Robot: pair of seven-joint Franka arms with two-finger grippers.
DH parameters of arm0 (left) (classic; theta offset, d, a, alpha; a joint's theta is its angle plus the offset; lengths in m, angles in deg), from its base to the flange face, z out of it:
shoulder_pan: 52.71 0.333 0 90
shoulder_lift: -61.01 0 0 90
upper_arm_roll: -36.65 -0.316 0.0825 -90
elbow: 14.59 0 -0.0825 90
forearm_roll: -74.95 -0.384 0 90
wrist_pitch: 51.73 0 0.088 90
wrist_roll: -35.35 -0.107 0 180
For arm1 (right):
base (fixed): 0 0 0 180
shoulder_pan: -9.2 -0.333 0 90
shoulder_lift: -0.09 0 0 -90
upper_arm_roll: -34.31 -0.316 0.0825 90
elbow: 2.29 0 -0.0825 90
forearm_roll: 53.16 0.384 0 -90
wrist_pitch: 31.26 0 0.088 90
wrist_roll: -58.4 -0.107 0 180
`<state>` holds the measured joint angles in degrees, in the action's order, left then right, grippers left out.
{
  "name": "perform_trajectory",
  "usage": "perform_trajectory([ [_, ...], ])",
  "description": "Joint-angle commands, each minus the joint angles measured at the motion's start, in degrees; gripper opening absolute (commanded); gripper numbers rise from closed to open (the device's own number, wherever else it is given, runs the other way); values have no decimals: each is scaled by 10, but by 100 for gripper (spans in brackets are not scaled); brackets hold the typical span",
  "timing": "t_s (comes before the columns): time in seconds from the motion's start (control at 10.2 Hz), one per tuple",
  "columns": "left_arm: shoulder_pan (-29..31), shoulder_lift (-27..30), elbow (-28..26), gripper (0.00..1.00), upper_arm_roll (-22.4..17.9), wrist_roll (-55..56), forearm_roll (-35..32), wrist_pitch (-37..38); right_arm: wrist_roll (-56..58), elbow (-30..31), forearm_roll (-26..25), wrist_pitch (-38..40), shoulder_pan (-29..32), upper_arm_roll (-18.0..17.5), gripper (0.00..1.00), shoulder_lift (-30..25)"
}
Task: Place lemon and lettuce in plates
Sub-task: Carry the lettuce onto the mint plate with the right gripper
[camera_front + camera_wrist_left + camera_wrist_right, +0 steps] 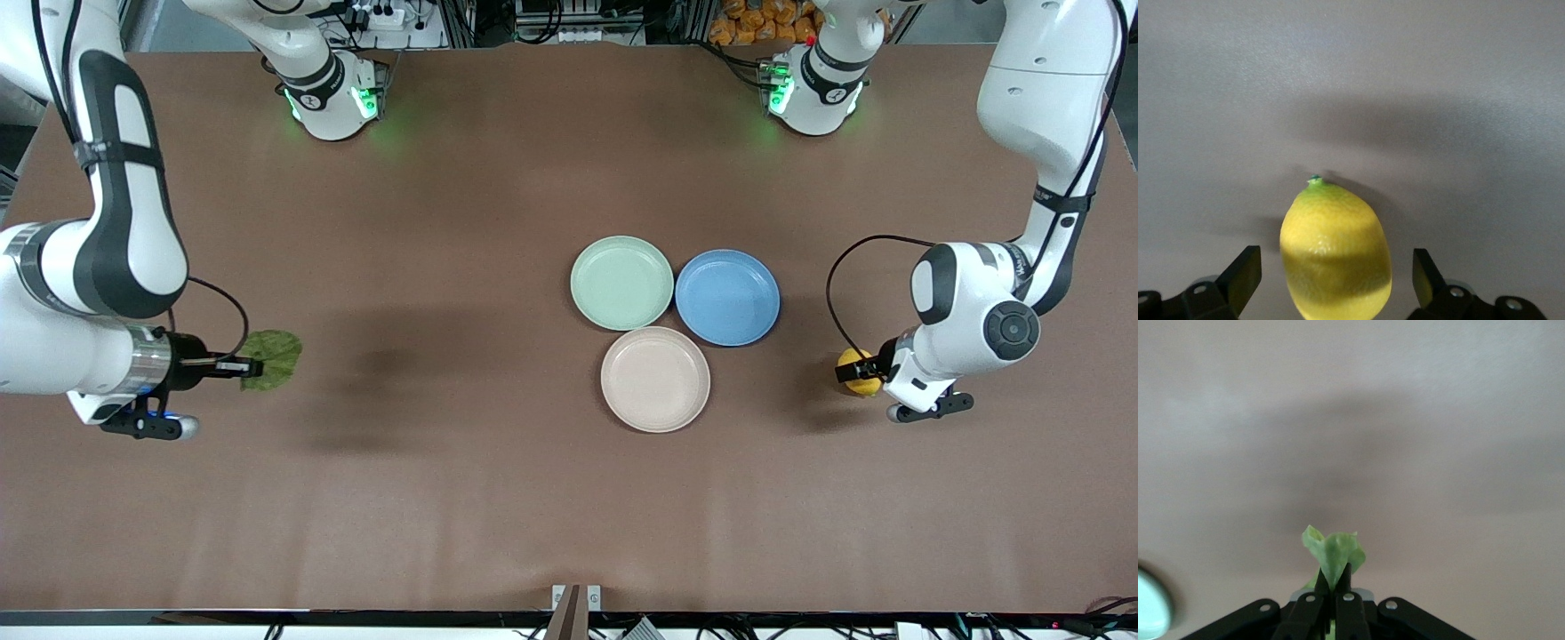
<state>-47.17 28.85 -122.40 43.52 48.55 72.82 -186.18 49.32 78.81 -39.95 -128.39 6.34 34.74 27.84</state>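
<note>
From the front, the lettuce [272, 357] is being pinched in the clenched right tool [238, 365] above the worktop [444, 498] at the right arm's end, well apart from the plates. The lemon [856, 372] is being straddled by the left tool [864, 373] at the left arm's end. The mint plate [621, 283], the beige plate [655, 380] and a blue plate [727, 297] are being left empty, touching in a cluster.

In the left wrist view, the lemon [1335, 252] is being framed between spread fingers [1241, 277] that are not yet pressing it, apparently lined up for a grasp.

In the right wrist view, the lettuce [1333, 555] is being gripped at its edge by the shut fingers [1346, 600], seemingly so the leaf hangs free for carrying.
</note>
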Motion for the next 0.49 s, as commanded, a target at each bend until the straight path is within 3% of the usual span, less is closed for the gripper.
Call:
perform_trajectory([
  [0.0, -3, -8, 3, 100, -1, 9, 5, -12, -87, -29, 8, 43, 5, -60, 0, -9],
  [0.1, -5, -8, 2, 27, -1, 12, 6, -15, -135, -29, 6, 52, 5, -95, 0, -16],
  [0.2, -5, -8, 1, 0, -1, 25, 5, -15, -191, -28, 2, 49, 6, -138, 0, -17],
  [0.39, -6, -7, 3, 0, -1, 25, 5, -13, -270, -25, 0, 30, -28, -174, 0, -17],
])
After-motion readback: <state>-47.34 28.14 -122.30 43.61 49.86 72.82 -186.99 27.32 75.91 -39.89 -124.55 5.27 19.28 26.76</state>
